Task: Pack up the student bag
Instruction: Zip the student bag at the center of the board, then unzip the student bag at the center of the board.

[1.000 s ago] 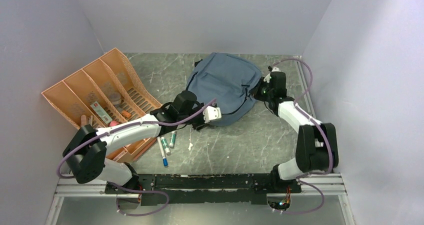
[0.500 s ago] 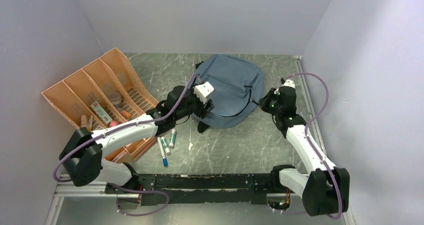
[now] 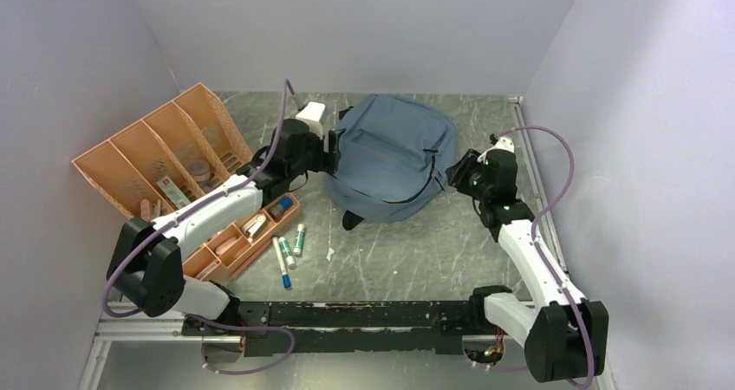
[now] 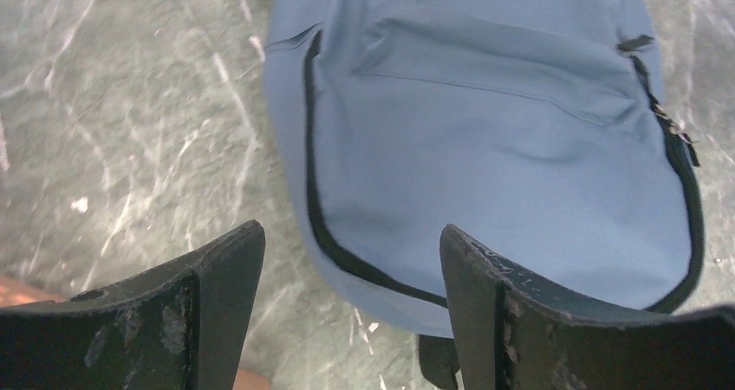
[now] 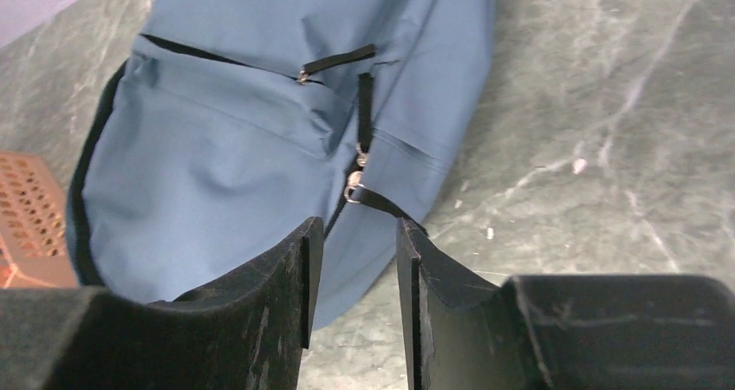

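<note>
The student bag lies flat at the back middle of the table, grey-blue with black zipper trim. My left gripper hovers at its left edge. In the left wrist view the left gripper is open, the bag lying below and beyond its fingers. My right gripper sits just off the bag's right edge. Seen from the right wrist, this gripper is partly open and empty, the bag and its zipper pulls just ahead.
A large orange compartment tray leans at the left. A smaller orange box holds small items. Markers and a white scrap lie in front. Walls close in at the left, back and right.
My left arm swung from the bag's front edge up to its left side and opened. My right gripper let go, backed off the bag's right side and opened. The bag has settled flat.
</note>
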Controlling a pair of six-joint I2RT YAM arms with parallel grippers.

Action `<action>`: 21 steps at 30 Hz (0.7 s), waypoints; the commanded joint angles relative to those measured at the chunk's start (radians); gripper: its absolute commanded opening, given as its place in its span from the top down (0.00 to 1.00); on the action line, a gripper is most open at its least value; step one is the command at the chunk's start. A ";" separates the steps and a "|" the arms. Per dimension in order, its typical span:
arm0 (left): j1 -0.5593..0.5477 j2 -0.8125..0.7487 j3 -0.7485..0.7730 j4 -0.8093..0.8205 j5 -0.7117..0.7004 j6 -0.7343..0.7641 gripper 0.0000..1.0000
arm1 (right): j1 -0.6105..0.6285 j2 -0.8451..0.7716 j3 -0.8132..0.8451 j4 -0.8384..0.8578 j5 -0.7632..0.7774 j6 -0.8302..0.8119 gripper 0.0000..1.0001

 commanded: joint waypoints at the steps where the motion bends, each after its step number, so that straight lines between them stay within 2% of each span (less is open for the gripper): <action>1: 0.047 0.019 0.067 -0.169 -0.011 -0.095 0.22 | -0.007 0.032 0.045 0.063 -0.119 0.053 0.60; 6: 0.051 0.000 0.047 -0.197 -0.023 -0.095 0.23 | -0.007 0.055 0.058 0.073 -0.131 0.088 0.59; 12: 0.051 -0.015 0.021 -0.201 -0.024 -0.098 0.23 | -0.007 0.093 0.086 0.029 -0.026 0.145 0.57; 16: 0.047 -0.007 0.028 -0.170 0.022 -0.061 0.26 | -0.008 0.144 0.118 -0.001 0.053 0.190 0.57; 21: -0.019 -0.001 0.046 -0.078 -0.023 0.030 0.25 | -0.019 0.275 0.175 0.024 0.061 0.220 0.57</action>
